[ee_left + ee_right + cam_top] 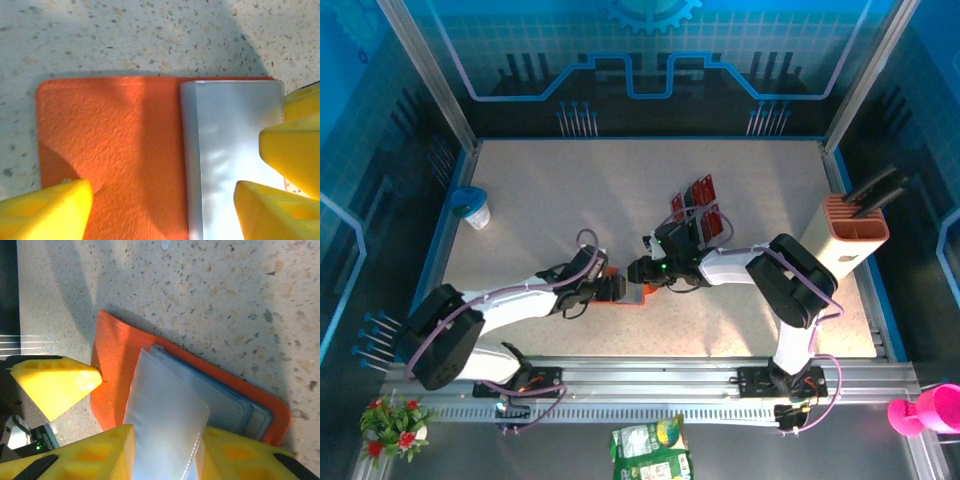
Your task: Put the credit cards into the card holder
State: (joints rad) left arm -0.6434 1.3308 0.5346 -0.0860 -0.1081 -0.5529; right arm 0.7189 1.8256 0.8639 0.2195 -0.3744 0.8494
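1. The card holder [110,150] lay open on the speckled table [570,190], near the middle and between the two wrists. It showed an orange panel on one side and a pale grey flap [230,140] on the other.
2. The left gripper [165,192] was released. Its fingers were spread wide and low over the holder, one tip above the orange panel and the other above the grey flap.
3. The right gripper [167,437] was part open around the grey flap, with a pad on each side. The flap was lifted off the blue-grey pockets under it (clearest from the right wrist camera).
4. One left-gripper finger [55,382] sat at the holder's orange edge. I could not tell whether the tip was touching or just off it.
5. From above, both grippers met over the holder nose to nose, covering most of it. Only slivers of orange showed beside them.
6. The red cards [697,208] stood in a small fanned cluster on the table, just beyond the right wrist and apart from the holder.
7. The tall salmon-and-white box [850,235] stood at the table's right edge, well apart from the holder.
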